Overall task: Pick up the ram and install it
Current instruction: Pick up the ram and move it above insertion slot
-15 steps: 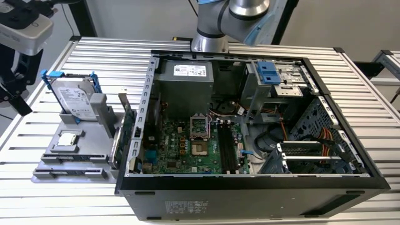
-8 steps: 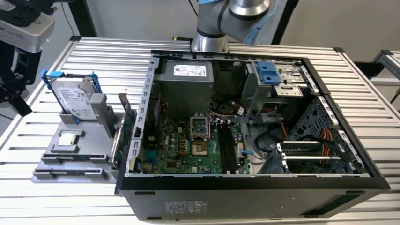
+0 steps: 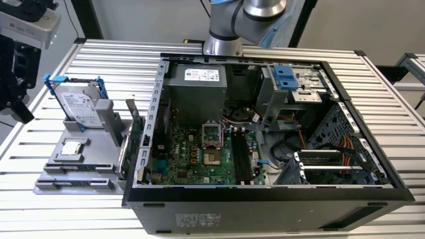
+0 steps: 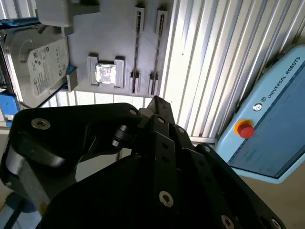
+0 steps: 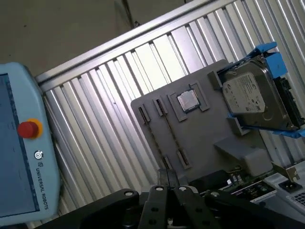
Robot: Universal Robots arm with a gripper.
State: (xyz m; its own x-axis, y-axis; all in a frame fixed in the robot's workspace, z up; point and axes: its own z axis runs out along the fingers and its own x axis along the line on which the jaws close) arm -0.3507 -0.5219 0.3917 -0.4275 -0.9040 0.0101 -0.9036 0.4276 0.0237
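Note:
The ram shows edge-on as a thin dark strip (image 4: pixel 137 47) (image 5: pixel 171 136) held between end clips on the grey fixture (image 3: pixel 79 174), and a second strip like it lies alongside. In the exterior view the strip (image 3: pixel 73 168) lies along the fixture's near side. My gripper (image 3: pixel 20 112) hangs at the exterior view's left edge, up and off to the side of the fixture. In both wrist views its black fingers (image 5: pixel 167 175) (image 4: pixel 156 101) meet at a point with nothing between them.
The fixture also carries a hard drive in a blue frame (image 3: pixel 79 102) and a CPU chip (image 3: pixel 71 148). A green expansion card (image 3: pixel 136 137) stands beside the open computer case (image 3: pixel 265 194), whose black motherboard slots (image 3: pixel 240 157) face up. A light-blue pendant (image 4: pixel 267 129) lies off the table.

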